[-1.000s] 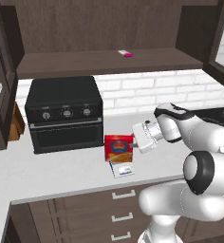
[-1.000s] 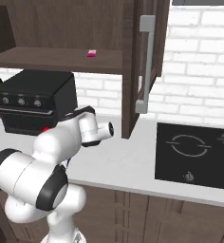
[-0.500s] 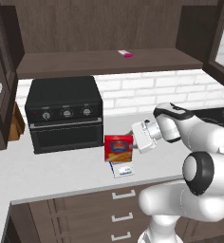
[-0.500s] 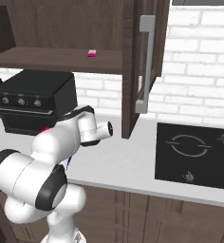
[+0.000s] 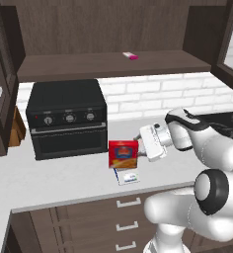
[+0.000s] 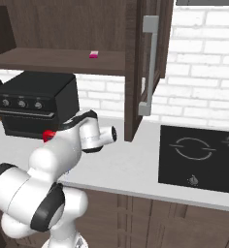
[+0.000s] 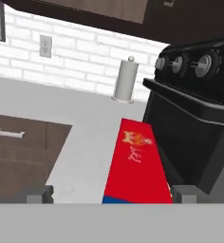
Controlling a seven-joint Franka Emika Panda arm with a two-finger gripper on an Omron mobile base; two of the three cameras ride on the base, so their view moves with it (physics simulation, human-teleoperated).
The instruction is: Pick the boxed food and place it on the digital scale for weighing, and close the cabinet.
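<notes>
Gripper: jaws now spread either side of the boxed food, clamped a second ago. Boxed food: unmoved, upright on the digital scale before the black oven, long axis roughly vertical, red front facing outward.

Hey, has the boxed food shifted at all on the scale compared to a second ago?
No. The boxed food stands upright on the digital scale, the same way off the toaster oven's lower right corner as before.
</notes>
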